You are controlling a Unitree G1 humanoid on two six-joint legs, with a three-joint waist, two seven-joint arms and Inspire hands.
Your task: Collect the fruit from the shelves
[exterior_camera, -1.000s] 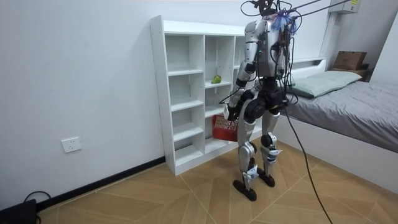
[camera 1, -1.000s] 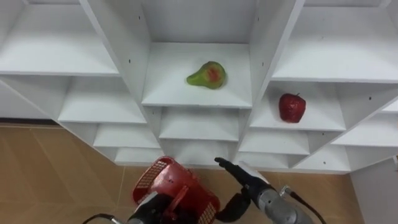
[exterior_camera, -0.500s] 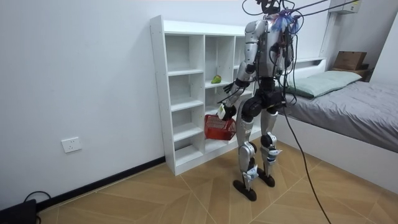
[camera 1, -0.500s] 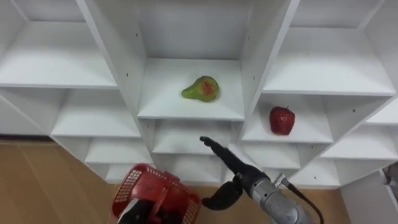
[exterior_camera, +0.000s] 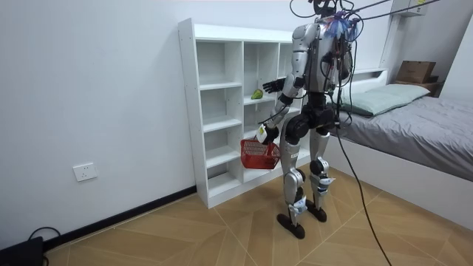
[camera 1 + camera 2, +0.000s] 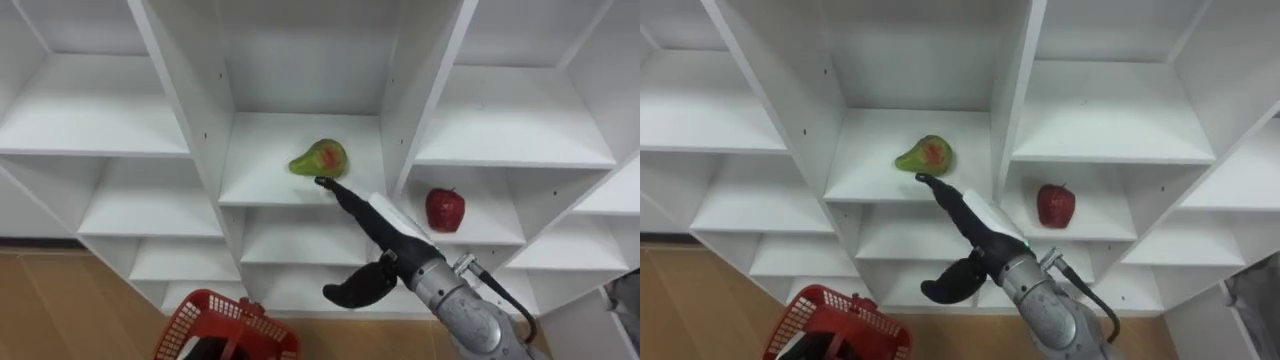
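Observation:
A green pear (image 6: pixel 320 158) with a red blush lies on a middle shelf in the centre column of the white closet (image 6: pixel 190 110). My right hand (image 6: pixel 372 222) reaches up to it, open with the upper finger straight and the lower one curved. The fingertips are just below and in front of the pear, and I cannot tell if they touch it. A red apple (image 6: pixel 445 209) stands upright one shelf lower in the right column. A red mesh basket (image 6: pixel 228 328) hangs at the lower left. In the room view my left hand (image 5: pixel 262 133) grips its handle at hip height.
The other closet shelves around the fruit are bare white boards split by upright dividers (image 6: pixel 412 90). Wooden floor (image 6: pixel 60 310) lies below. In the room view I stand facing the closet, with a bed (image 5: pixel 414 125) on the room view's right.
My right hand has risen and stretched forward from below the shelves up to the pear. The basket has swung out to my left and lower in view. The view has tilted upward.

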